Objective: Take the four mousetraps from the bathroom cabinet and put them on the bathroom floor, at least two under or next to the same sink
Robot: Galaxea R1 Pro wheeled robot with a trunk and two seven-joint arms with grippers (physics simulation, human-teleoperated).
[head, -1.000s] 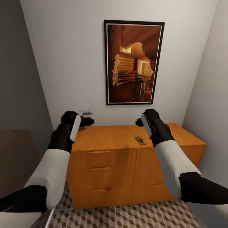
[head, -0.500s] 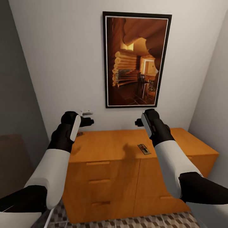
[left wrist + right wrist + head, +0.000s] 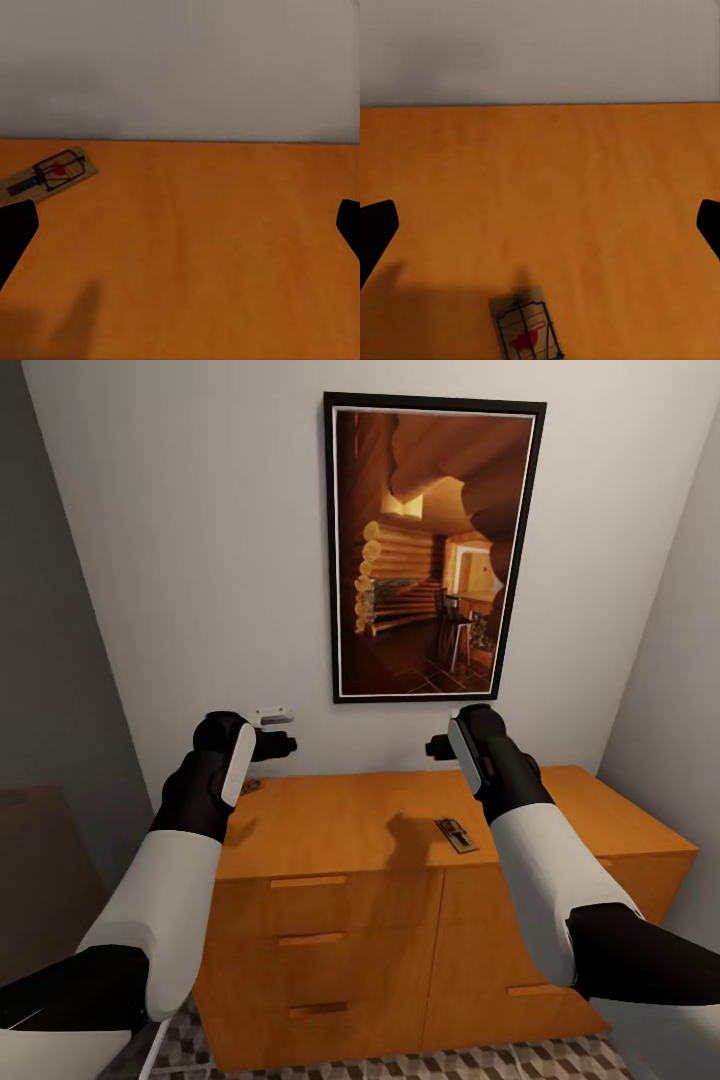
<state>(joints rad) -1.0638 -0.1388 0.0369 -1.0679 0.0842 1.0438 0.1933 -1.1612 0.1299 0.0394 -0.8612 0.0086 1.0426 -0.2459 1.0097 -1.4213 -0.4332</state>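
Observation:
The orange-brown cabinet (image 3: pixel 340 822) stands against the wall straight ahead, drawers closed. One mousetrap (image 3: pixel 456 834) lies on its top beside my right forearm; the right wrist view has this mousetrap (image 3: pixel 526 331) on the cabinet top (image 3: pixel 555 187), near the camera. A second mousetrap (image 3: pixel 250 787) peeks out by my left wrist and is seen as a mousetrap (image 3: pixel 52 172) near the back wall on the cabinet top (image 3: pixel 210 247). My left gripper (image 3: pixel 281 743) and right gripper (image 3: pixel 437 747) hover above the top, both open and empty. A strip of cube-patterned floor (image 3: pixel 545 1058) shows below.
A framed picture of a log interior (image 3: pixel 430 550) hangs above the cabinet. A small white fitting (image 3: pixel 272 715) sits on the wall by my left gripper. Walls close in on both sides, and a dark opening (image 3: pixel 40 840) lies to the left.
The whole view has shifted: the cabinet sits nearer and less floor shows, so the camera moved forward. Both arms keep the same pose and the mousetraps lie where they were.

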